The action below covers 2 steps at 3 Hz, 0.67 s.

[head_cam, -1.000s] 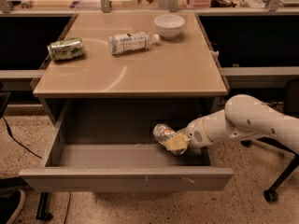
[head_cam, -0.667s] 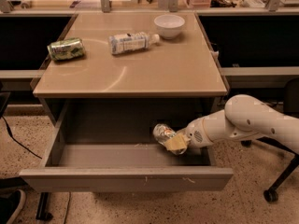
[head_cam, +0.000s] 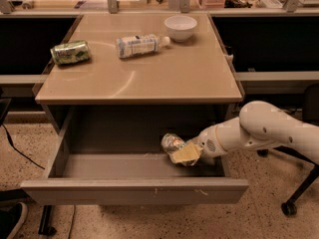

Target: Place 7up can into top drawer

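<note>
The top drawer [head_cam: 134, 190] is pulled wide open below the tan tabletop [head_cam: 164, 73]. The 7up can [head_cam: 172, 143], silvery with green marks, lies tilted inside the drawer at its right side. My gripper [head_cam: 183, 153] reaches in from the right over the drawer's right wall, its yellowish fingers [head_cam: 185, 155] opening around the can's lower end. The white arm [head_cam: 259, 131] stretches off to the right.
On the tabletop lie a shiny green can [head_cam: 70, 52] at the left, a white-labelled plastic bottle [head_cam: 141, 45] on its side, and a white bowl [head_cam: 180, 27] at the back. A chair base with a castor [head_cam: 289, 208] stands at the right on the speckled floor.
</note>
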Available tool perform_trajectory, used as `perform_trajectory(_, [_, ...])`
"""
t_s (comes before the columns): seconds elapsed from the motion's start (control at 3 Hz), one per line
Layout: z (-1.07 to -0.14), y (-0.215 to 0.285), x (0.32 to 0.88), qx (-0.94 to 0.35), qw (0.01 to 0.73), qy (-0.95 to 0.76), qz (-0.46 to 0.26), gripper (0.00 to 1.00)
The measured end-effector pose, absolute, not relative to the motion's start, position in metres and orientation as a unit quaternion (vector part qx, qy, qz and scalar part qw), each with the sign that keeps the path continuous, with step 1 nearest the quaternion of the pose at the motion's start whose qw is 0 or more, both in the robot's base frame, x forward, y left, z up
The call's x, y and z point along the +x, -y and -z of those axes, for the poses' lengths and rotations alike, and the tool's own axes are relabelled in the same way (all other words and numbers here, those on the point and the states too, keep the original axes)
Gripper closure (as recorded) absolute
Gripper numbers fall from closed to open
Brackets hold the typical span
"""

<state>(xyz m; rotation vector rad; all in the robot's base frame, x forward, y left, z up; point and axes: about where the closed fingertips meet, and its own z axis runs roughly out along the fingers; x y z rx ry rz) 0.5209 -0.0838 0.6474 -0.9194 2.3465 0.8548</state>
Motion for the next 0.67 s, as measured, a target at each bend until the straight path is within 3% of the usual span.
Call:
perform_trajectory(0.33, [-0.6473,0.0837,0.5209,-0.336,0.238,-0.856,-0.312,0.0])
perform_trajectory(0.67, [-0.6473,0.0837,0.5209,-0.336,0.238,-0.856,-0.312,0.0])
